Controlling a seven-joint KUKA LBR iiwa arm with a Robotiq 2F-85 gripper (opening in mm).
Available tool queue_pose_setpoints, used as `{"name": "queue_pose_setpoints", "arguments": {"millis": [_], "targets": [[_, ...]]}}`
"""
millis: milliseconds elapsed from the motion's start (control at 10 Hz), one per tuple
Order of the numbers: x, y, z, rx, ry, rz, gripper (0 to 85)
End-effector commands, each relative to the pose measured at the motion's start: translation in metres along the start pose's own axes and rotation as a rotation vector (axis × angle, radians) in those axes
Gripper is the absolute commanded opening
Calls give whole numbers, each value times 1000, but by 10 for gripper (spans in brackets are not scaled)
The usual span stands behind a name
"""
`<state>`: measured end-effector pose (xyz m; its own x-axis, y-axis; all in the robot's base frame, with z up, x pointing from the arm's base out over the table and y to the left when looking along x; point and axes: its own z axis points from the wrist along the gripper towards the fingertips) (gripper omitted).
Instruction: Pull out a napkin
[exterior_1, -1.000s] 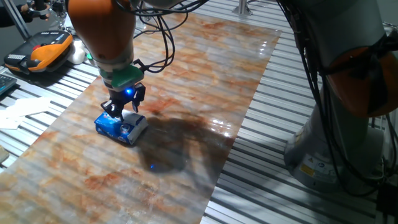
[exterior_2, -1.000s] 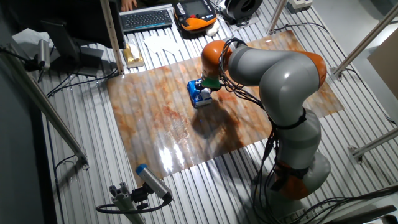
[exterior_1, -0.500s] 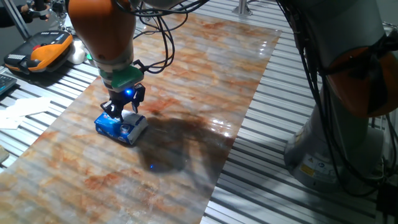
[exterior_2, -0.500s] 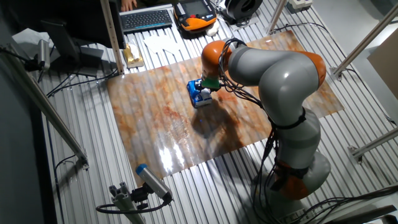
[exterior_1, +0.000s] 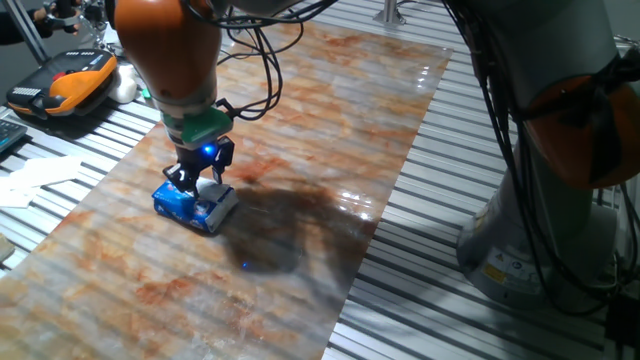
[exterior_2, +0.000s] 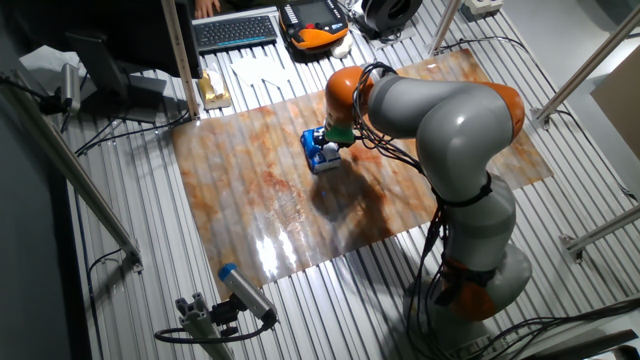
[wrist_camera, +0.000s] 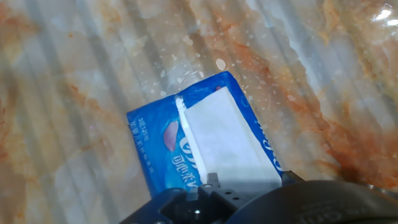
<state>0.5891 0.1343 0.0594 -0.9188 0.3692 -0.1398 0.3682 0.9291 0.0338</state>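
Note:
The blue-and-white tissue pack (exterior_1: 190, 206) lies on the marbled board (exterior_1: 300, 120); it also shows in the other fixed view (exterior_2: 319, 156) and in the hand view (wrist_camera: 158, 146). A white napkin (wrist_camera: 227, 143) comes out of the pack's top and runs up between my fingertips. My gripper (exterior_1: 201, 184) stands straight down on the pack, near its far end, and looks only part shut; it also shows in the other fixed view (exterior_2: 328, 146) and low in the hand view (wrist_camera: 245, 183). The fingertips themselves are plainly seen below the hand's body.
White papers (exterior_1: 40, 175) lie on the grey slats left of the board. An orange-and-black device (exterior_1: 65, 82) sits at the far left. A keyboard (exterior_2: 235, 30) lies left of the board. The robot's base (exterior_1: 550, 220) stands to the right.

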Motion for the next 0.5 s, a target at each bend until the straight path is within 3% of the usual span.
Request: {"name": "queue_pose_setpoints", "arguments": {"millis": [0,400], "targets": [[0,0,1,1,-1,-4,510],[0,1,2,-5,-1,-10,510]]}}
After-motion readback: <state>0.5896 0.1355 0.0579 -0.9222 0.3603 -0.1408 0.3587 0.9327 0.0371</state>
